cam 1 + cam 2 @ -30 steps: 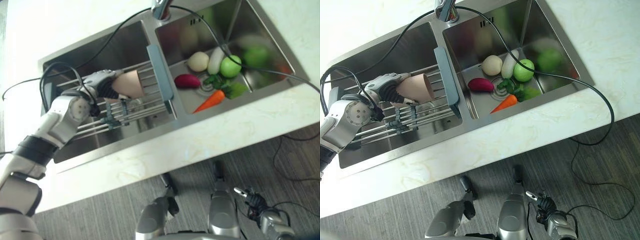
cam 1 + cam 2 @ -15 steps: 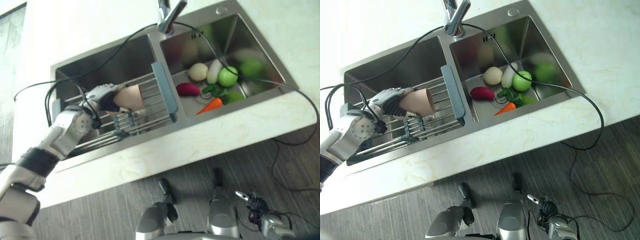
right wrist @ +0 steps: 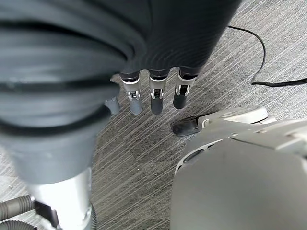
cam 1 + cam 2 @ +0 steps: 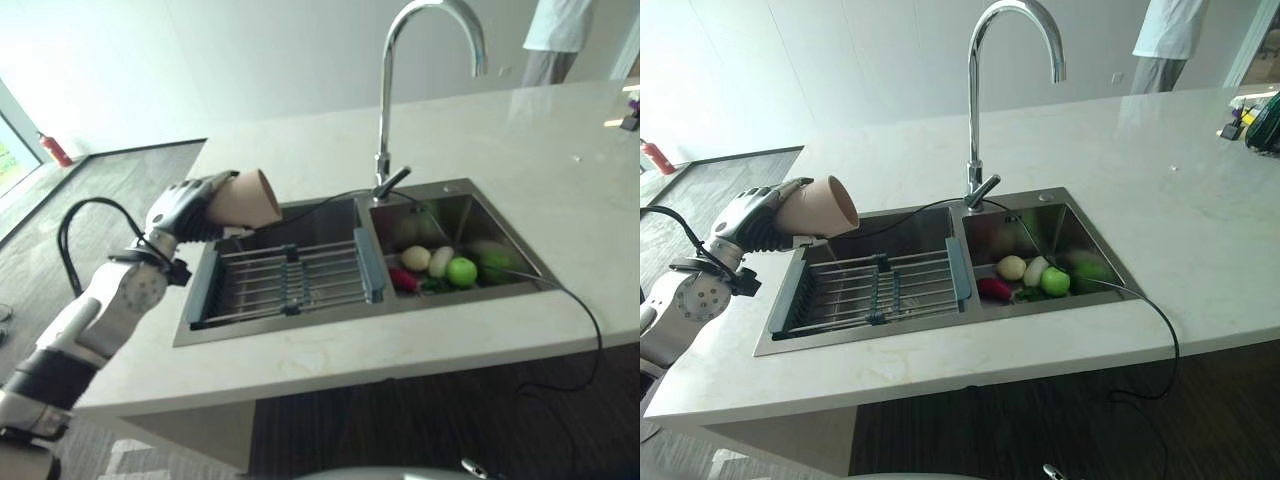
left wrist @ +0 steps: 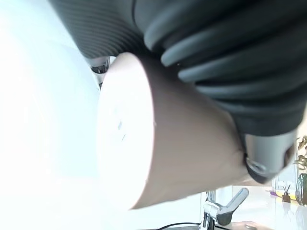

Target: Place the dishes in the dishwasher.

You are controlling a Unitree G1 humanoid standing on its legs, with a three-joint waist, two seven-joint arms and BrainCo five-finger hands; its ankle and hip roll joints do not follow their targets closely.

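Left hand (image 4: 752, 216): curled round a tan cup (image 4: 820, 206), raised over the sink's far left corner, mouth facing right.
Cup base: bare, facing the wrist.
Right hand (image 3: 152, 92): fingers hang straight over grey floor, holding nothing.
Sink (image 4: 330, 205): wire rack (image 4: 290, 282) across left basin.
Right basin: vegetables (image 4: 1030, 276), partly hidden by the near wall.
Person (image 4: 1168, 40): far right, cut off.
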